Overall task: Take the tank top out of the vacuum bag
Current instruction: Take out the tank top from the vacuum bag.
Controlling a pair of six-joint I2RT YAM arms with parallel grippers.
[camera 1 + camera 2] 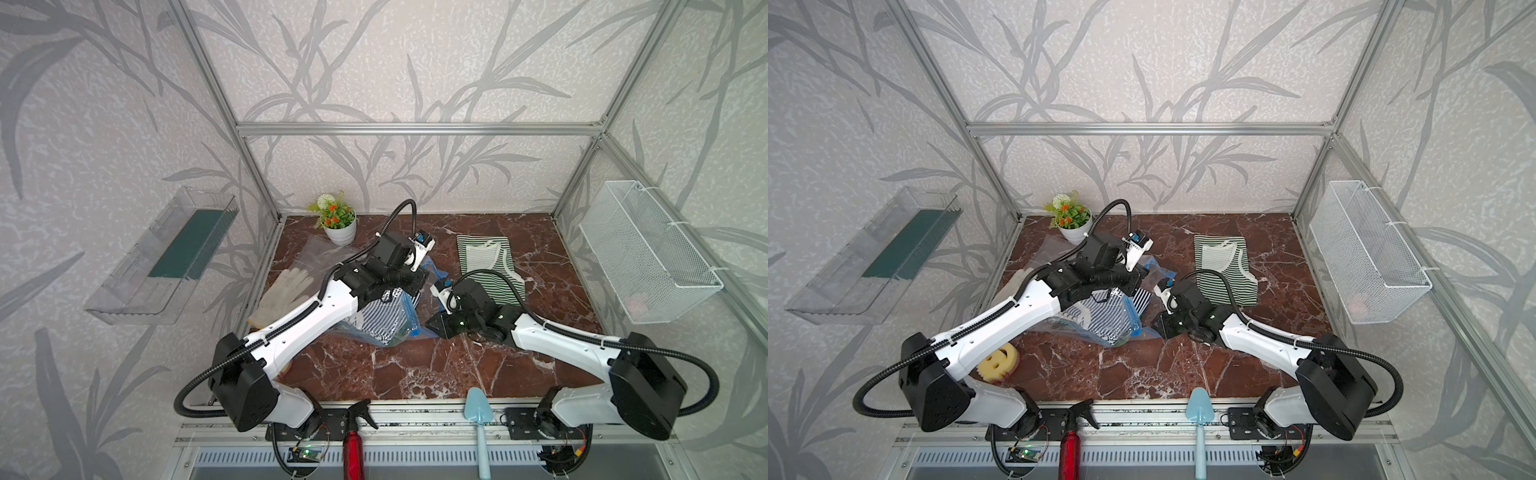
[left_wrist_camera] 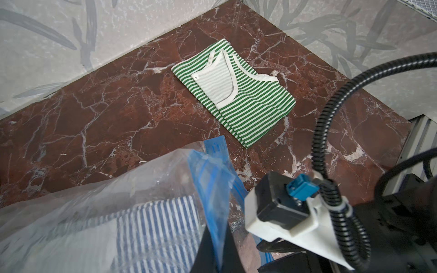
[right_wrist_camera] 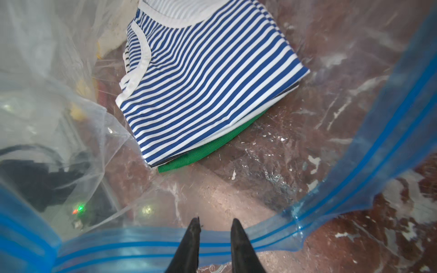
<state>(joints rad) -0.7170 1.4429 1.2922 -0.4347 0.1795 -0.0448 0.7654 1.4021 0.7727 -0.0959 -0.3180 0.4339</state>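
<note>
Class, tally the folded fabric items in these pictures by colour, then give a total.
Blue-and-white striped tank top, inside the vacuum bag: 1
Green-and-white striped tank top, outside the bag: 1
Solid green ribbed fabric, under the blue-striped top: 1
Total: 3

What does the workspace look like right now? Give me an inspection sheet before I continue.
Surface: marble tabletop, no spills seen.
Job's things: vacuum bag with its mouth open; blue-striped tank top inside, on something green; green-striped tank top outside on the table.
Clutter: glove, potted plant, sponge, spray bottle, trowel.
Tools: left tool shut on the bag's raised zip edge; right tool at the mouth, jaws narrowly apart, nothing visibly held.
Cables: black hoses loop above both arms, no snag seen.
Surroundings: clear bin on one wall, mesh basket opposite.
</note>
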